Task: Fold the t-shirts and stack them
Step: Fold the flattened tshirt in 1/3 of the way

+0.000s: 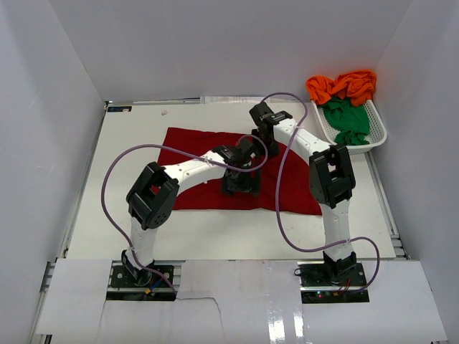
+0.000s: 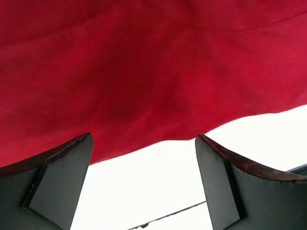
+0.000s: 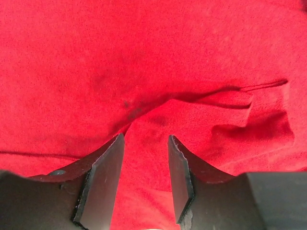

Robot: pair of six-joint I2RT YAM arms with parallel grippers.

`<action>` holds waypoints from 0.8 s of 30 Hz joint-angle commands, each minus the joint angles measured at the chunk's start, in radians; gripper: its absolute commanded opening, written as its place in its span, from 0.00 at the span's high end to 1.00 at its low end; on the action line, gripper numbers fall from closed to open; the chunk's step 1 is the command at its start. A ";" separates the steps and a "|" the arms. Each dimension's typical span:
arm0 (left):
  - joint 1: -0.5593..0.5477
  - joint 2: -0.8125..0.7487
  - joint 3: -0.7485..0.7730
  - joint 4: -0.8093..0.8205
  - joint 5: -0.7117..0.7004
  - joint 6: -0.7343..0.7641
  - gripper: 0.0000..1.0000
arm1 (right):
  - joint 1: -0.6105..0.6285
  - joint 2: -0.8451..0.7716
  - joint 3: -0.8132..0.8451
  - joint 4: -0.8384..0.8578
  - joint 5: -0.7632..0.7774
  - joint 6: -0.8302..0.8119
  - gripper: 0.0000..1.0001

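Left pincer (image 2: 144, 141): wide, empty, dark red shirt (image 2: 153, 72) edge right at its tips
Right pincer (image 3: 145, 139): narrowish gap, nothing pinched
Shirt axis: left-right across bench (image 1: 215, 236)

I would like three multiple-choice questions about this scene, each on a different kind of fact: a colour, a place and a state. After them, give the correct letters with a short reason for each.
1. What colour is the shirt spread on the table?
A. green
B. red
C. orange

2. Where do the orange fabric and the green fabric lie?
A. in the white basket at the far right
B. under the spread shirt
C. at the near table edge

3. How does the left gripper stand?
A. shut on the shirt
B. open, at the shirt's edge
C. shut on the basket rim

Answers:
1 B: the top view shows one red shirt laid out on the table.
2 A: both colours are bunched in the basket.
3 B: in the left wrist view the fingers are wide apart with nothing between them.
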 commanded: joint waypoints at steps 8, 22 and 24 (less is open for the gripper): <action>0.005 -0.003 -0.210 0.200 0.050 -0.120 0.02 | 0.006 0.039 0.003 -0.013 -0.047 -0.021 0.52; -0.014 0.023 -0.293 0.185 0.016 -0.079 0.02 | 0.004 0.070 -0.028 -0.022 -0.016 -0.010 0.92; -0.016 0.023 -0.304 0.182 0.015 -0.076 0.02 | 0.006 0.048 -0.039 -0.003 -0.001 -0.009 0.92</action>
